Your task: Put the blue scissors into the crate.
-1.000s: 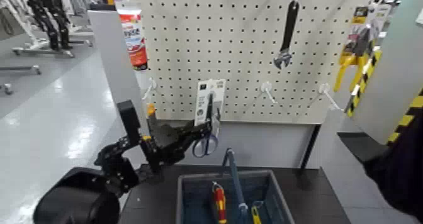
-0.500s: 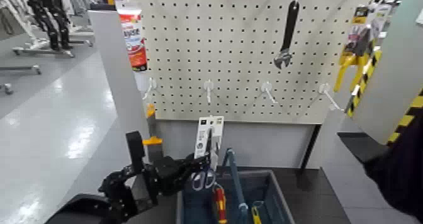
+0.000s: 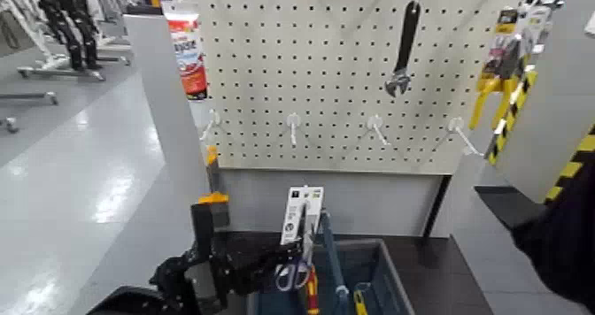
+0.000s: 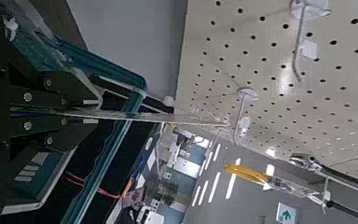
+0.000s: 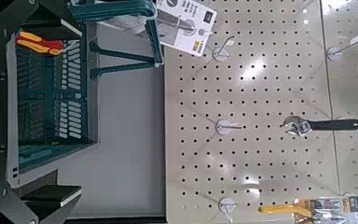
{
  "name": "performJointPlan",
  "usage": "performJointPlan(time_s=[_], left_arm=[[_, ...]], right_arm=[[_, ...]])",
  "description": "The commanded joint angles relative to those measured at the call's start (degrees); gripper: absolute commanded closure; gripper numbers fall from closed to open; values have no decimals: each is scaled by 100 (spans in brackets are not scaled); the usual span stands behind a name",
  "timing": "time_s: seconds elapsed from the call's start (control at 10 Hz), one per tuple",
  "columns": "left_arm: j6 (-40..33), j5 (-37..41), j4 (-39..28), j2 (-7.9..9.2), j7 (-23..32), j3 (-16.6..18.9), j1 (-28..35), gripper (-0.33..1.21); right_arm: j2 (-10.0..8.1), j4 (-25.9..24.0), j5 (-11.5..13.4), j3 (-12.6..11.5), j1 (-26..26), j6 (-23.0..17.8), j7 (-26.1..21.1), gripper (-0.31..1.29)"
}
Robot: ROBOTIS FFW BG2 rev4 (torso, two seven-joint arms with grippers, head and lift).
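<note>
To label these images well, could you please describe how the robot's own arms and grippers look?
The left arm is black, with rounded lower housing and angular, bolted joints. The left gripper has dark, blocky finger mounts with silver round screws. At the head view's right edge, the right arm appears as a plain black shape.

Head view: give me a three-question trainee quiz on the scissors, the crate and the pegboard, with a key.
1. Which gripper holds the card with the blue scissors, and by which part of the crate?
2. True or false: the black wrench hangs on the pegboard.
3. What colour are the handles of the pliers hanging at the right? a) blue b) yellow c) green

Key: 1. left gripper, by its bar handle; 2. true; 3. b
</note>
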Motion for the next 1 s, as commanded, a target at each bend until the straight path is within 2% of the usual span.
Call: performJointPlan(time_s=[0.1,0.3,0.4,0.5,0.6,1.0], left_arm=[[-65,59,264,9,-51,-179,-64,117],[-47,50,413,0,-68,-267,-82,111],[76,-38,413,0,-77,-276,-91,70],[94,-38,422,0,-86,-267,-91,11],[85,-38,413,0,-86,-267,-117,2],[41,-64,396,-8,-77,-294,-135,4]], right_arm=[[1,5,0,9,-8,0,0,14],[1,14,0,9,-8,0,0,13],[1,14,0,9,-8,-9,0,13],[1,14,0,0,-8,-9,0,13],[1,14,0,0,-8,-9,0,13],[1,23,0,-9,-8,-18,0,13]])
